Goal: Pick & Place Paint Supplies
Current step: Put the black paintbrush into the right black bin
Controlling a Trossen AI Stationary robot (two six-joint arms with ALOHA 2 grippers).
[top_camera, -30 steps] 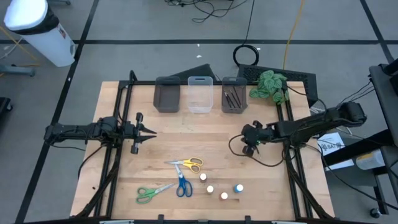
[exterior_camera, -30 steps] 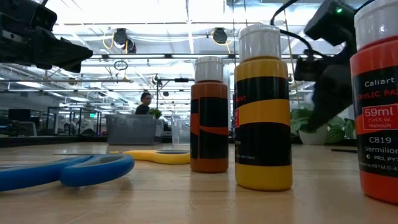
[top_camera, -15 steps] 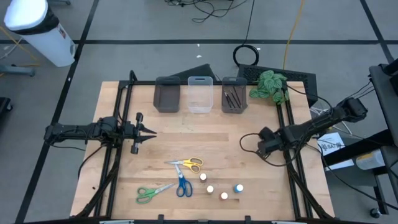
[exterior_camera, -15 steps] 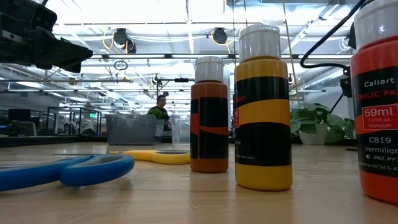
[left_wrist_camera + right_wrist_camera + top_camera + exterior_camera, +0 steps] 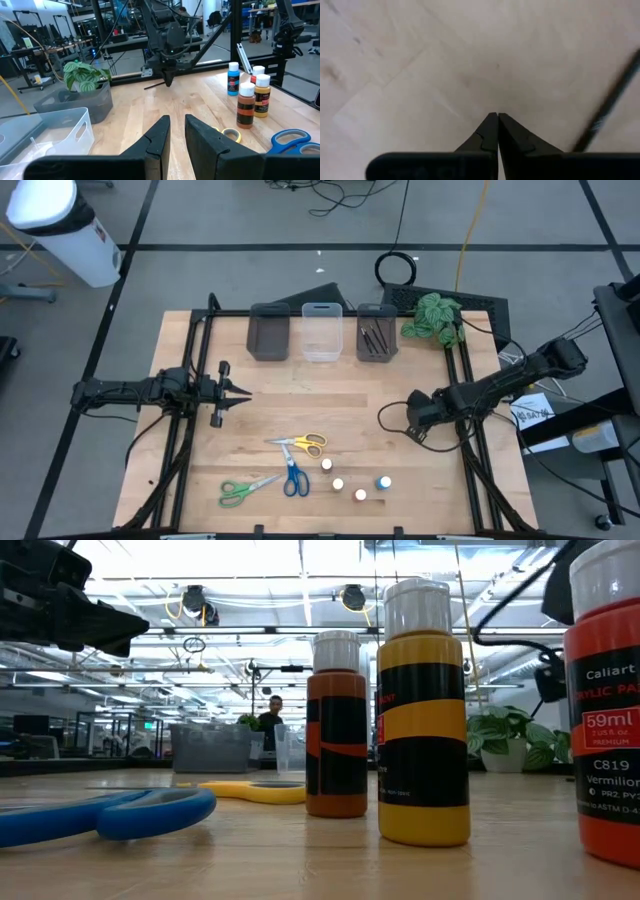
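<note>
Yellow scissors; blue scissors; green scissors; blue paint bottle.

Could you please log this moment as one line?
left hand: slightly open, empty | right hand: shut, empty | scissors, paint bottles: on table

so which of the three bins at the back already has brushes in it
The grey bin nearest the plant: dark brushes lie inside it. The clear middle bin and the other grey bin show none.
</note>
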